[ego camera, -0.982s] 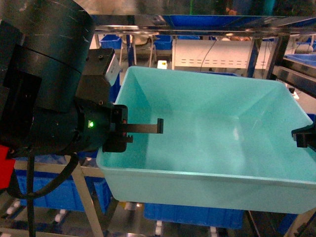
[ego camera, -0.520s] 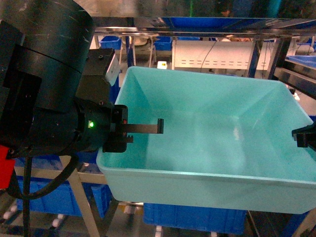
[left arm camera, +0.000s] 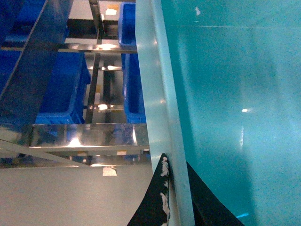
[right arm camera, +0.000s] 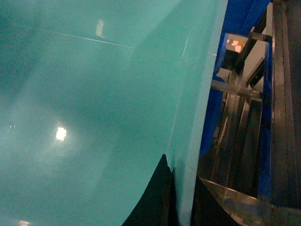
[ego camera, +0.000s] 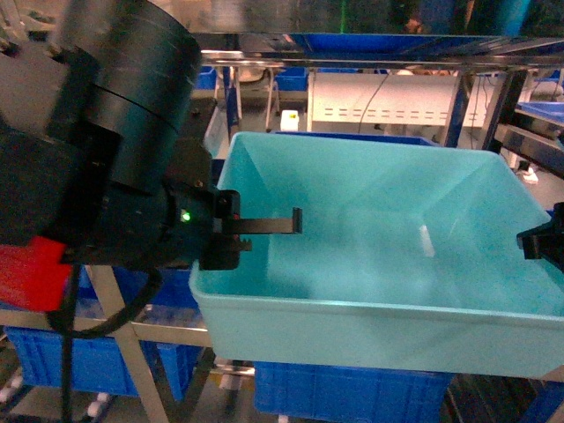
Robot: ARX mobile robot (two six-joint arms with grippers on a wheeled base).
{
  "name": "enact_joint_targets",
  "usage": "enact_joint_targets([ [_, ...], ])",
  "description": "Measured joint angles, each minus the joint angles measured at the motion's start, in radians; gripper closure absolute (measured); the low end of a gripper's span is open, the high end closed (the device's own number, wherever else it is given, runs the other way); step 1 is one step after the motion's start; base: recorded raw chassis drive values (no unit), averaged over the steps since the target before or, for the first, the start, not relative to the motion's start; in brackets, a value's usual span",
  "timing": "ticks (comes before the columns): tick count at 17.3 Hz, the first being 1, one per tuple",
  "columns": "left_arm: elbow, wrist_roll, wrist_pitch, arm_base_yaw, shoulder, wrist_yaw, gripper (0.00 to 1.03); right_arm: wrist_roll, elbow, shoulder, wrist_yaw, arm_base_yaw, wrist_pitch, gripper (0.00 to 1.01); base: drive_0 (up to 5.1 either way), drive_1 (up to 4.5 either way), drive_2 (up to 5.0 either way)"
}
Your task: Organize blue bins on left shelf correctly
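Turquoise bin before steel rack: left fingers and right fingers each clamp a side rim.

Open room inside the turquoise bin; steel shelf beam close overhead, dark blue crates beneath.

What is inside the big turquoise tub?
Nothing lies in the turquoise tub: its bare floor shows. Only a finger of the left end effector reaches inside over the wall. The near wall hides the front strip of floor.
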Motion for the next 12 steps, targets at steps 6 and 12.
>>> enact_joint_targets([
  [6, 0.164, -0.094, -0.026, -0.011, 0.212, -0.042, 1.01, -0.136, 0.299, 0.238, -0.029, 0.008, -0.108, 0.99, 0.0, 0.0, 0.0],
  [12, 0.384, -0.086, -0.114, 0.039, 0.454, 0.038, 1.01, -0.222, 0.499, 0.427, 0.044, 0.045, -0.216, 0.99, 0.0, 0.0, 0.0],
])
